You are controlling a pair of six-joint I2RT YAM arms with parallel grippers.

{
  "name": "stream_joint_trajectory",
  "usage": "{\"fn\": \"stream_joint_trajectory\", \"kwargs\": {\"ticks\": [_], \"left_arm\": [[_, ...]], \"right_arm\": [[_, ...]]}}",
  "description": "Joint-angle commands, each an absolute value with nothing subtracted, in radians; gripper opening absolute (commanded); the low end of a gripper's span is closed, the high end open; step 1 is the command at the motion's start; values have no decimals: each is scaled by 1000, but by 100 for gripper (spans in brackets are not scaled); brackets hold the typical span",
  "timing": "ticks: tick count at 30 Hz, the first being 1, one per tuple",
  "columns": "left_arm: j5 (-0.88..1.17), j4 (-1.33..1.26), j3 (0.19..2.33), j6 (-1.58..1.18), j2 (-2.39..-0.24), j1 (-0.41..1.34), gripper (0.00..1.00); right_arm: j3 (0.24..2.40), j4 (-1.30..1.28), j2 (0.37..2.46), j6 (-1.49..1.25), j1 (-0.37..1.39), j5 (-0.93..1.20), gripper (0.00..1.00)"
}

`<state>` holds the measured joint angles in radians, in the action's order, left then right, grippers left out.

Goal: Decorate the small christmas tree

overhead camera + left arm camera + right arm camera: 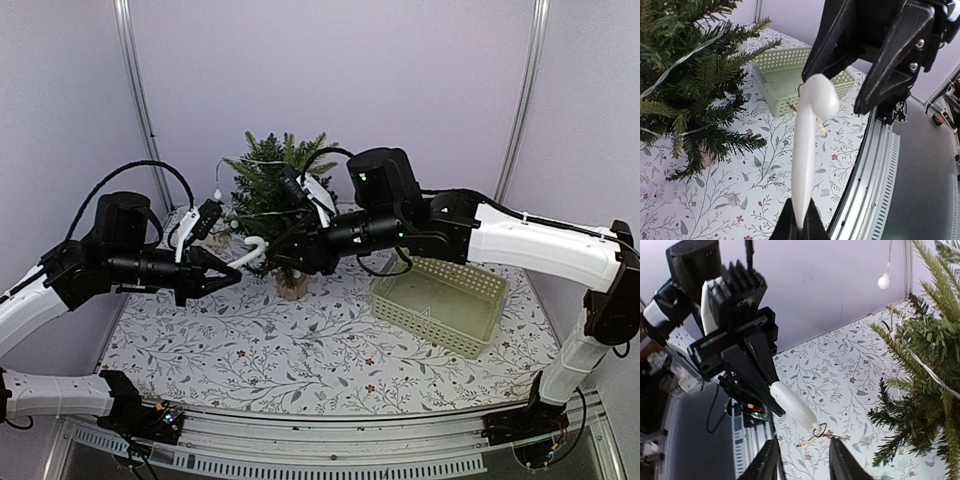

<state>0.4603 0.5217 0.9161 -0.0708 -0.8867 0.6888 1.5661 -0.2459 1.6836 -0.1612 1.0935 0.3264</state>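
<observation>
White and cane-shaped, an ornament [804, 150] is clenched at its straight end by the left gripper [800, 227], whose fingers [812, 225] press together on the shaft. The left arm comes in from the left edge of the tabletop [250, 350], forearm roughly level, wrist aimed rightward towards the foot of the small christmas tree [272, 185].

The right arm stretches in from the right, passing above a pale green basket [440, 305], and its wrist points leftward, so the two grippers face each other tip to tip. The right gripper [801, 457] is released: its fingers [767, 460] stand apart with a clear gap. In the left wrist view they straddle the ornament's curled end; whether either one touches it cannot be told. In the right wrist view the ornament's tip and a small wire hook [817, 432] hang just above that gap.

The tree stands upright at the back middle of the tabletop, on its round base, with a thin white light string [680, 60] draped through the branches. The meeting point of the two grippers lies in front of its lower branches and slightly to the left of its base; the left fingers are apart from the needles, while the right wrist sits close before the lower boughs. The basket rests on the tabletop to the right of the tree, well apart from the ornament
</observation>
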Motion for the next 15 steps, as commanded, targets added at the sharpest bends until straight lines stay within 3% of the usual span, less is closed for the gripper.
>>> {"fn": "stream_joint_trajectory", "kwargs": {"ticks": [1, 15], "left_arm": [[468, 526, 917, -58, -891, 675, 0], [475, 522, 916, -57, -892, 674, 0]], "right_arm": [[1590, -264, 1657, -137, 1102, 332, 24], [1696, -320, 1752, -132, 1106, 296, 25]]}}
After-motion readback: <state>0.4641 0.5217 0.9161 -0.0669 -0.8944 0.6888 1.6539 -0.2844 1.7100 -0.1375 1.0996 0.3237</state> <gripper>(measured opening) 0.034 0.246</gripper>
